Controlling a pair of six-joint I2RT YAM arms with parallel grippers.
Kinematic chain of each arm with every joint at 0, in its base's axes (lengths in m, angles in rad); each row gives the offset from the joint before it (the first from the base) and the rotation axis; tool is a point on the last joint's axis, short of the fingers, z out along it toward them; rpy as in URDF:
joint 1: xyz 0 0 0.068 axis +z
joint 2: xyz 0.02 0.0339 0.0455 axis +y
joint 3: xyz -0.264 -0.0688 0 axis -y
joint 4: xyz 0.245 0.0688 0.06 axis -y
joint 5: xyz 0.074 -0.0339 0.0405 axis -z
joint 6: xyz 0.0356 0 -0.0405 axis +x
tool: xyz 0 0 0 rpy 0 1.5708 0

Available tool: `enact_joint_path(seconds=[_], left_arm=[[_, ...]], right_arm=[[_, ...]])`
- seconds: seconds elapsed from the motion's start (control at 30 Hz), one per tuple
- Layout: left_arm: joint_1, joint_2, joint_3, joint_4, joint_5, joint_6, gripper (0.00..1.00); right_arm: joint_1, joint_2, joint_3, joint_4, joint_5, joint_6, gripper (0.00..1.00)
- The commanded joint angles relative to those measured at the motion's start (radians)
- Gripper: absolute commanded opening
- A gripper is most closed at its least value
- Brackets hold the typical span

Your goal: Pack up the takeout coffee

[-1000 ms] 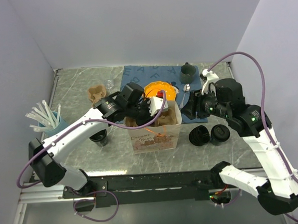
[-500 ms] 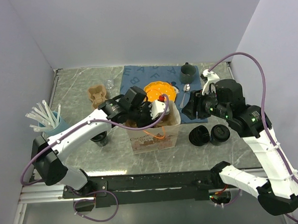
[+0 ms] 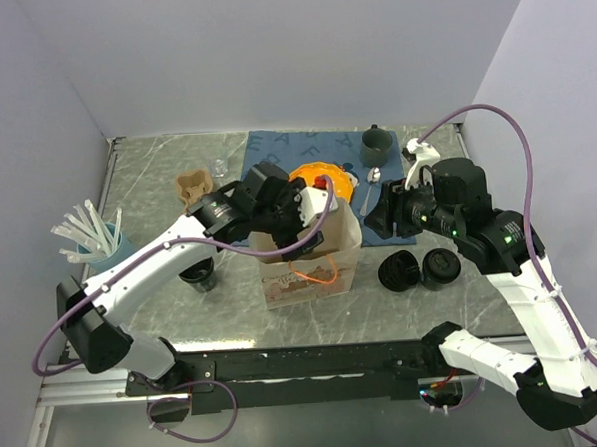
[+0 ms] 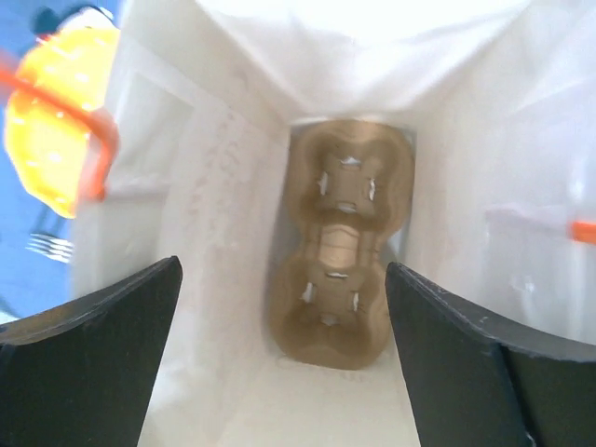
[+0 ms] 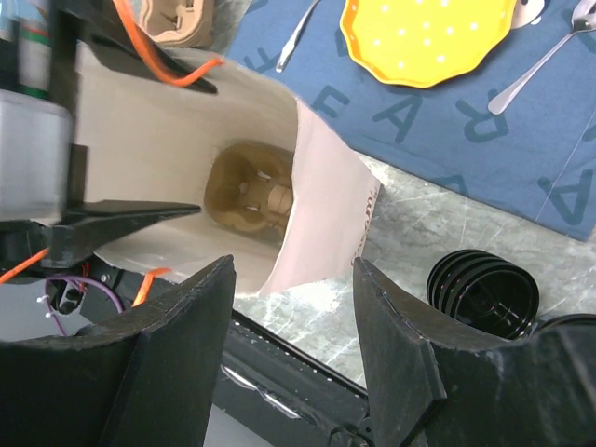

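Two small black takeout coffee cups show: one (image 3: 199, 276) left of the bag, half under my left arm, and one (image 3: 442, 268) on the right beside a black ribbed lid (image 3: 399, 270) (image 5: 482, 296). A white paper bag (image 3: 311, 273) with orange handles stands between them. A brown cardboard cup carrier (image 4: 340, 251) (image 5: 250, 191) lies flat on its floor. My left gripper (image 4: 284, 372) (image 3: 296, 216) hangs over the bag's mouth, open and empty. My right gripper (image 5: 293, 372) (image 3: 383, 219) hovers open by the bag's right side, holding nothing.
A second cardboard carrier (image 3: 191, 186) lies at the back left. A light blue cup of straws (image 3: 94, 246) stands far left. On the blue mat (image 3: 275, 150) sit a yellow plate (image 3: 321, 177), a spoon (image 3: 372, 180) and a dark green mug (image 3: 376, 139).
My left gripper has opened and let go of the carrier, which now rests on the bag's floor instead of at its mouth. The right arm has not moved.
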Motion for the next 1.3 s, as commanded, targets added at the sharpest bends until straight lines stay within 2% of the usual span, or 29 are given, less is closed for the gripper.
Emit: enact_joint_path(seconds=[0.0, 0.17, 0.3, 0.43, 0.53, 0.6, 0.73, 0.77, 0.8, 0.83, 0.9, 1.0, 1.03, 1.07, 1.1, 1.2, 1.27], left_arm=[[-0.005, -0.071, 0.071, 0.014, -0.032, -0.017, 0.97], [-0.006, -0.128, 0.111, 0.031, -0.079, -0.056, 0.97], [-0.006, -0.188, 0.116, 0.086, -0.138, -0.143, 0.97], [-0.006, -0.246, 0.09, 0.149, -0.261, -0.313, 0.97], [-0.006, -0.256, 0.113, 0.126, -0.369, -0.387, 0.97], [-0.005, -0.255, 0.124, 0.08, -0.485, -0.495, 0.97], [-0.006, -0.288, 0.067, 0.086, -0.607, -0.614, 0.97], [-0.005, -0.295, 0.061, 0.068, -0.631, -0.64, 0.97], [-0.002, -0.294, 0.071, 0.043, -0.711, -0.755, 0.97], [0.007, -0.288, 0.087, 0.008, -0.733, -0.825, 0.97], [0.061, -0.245, 0.152, -0.128, -0.707, -0.971, 0.97], [0.084, -0.191, 0.182, -0.254, -0.707, -1.071, 0.99], [0.084, -0.182, 0.182, -0.27, -0.702, -1.085, 0.97], [0.086, -0.17, 0.18, -0.279, -0.696, -1.096, 0.9], [0.089, -0.164, 0.177, -0.294, -0.691, -1.138, 0.78], [0.09, -0.16, 0.154, -0.292, -0.624, -1.171, 0.64], [0.09, -0.18, 0.125, -0.261, -0.596, -1.195, 0.59]], right_arm=[[-0.004, 0.004, 0.04, 0.02, 0.0, 0.007, 0.61], [-0.003, 0.031, 0.071, 0.004, -0.01, 0.019, 0.61], [-0.004, 0.062, 0.105, -0.038, -0.016, 0.044, 0.61], [-0.004, 0.074, 0.113, -0.056, -0.003, 0.07, 0.61], [-0.004, 0.082, 0.122, -0.067, 0.004, 0.091, 0.61], [-0.004, 0.093, 0.131, -0.078, -0.003, 0.094, 0.61], [-0.004, 0.11, 0.168, -0.102, 0.008, 0.085, 0.6], [-0.004, 0.12, 0.175, -0.114, 0.014, 0.084, 0.6], [-0.004, 0.125, 0.194, -0.124, 0.017, 0.081, 0.6], [-0.004, 0.129, 0.203, -0.13, 0.026, 0.073, 0.6], [-0.004, 0.143, 0.217, -0.151, 0.036, 0.068, 0.6], [-0.004, 0.159, 0.24, -0.179, 0.056, 0.064, 0.6], [-0.001, 0.16, 0.246, -0.184, 0.06, 0.064, 0.6], [-0.003, 0.162, 0.249, -0.188, 0.066, 0.064, 0.6], [-0.004, 0.16, 0.251, -0.194, 0.066, 0.062, 0.6], [-0.004, 0.157, 0.248, -0.199, 0.071, 0.059, 0.6], [-0.003, 0.159, 0.249, -0.202, 0.074, 0.059, 0.6]])
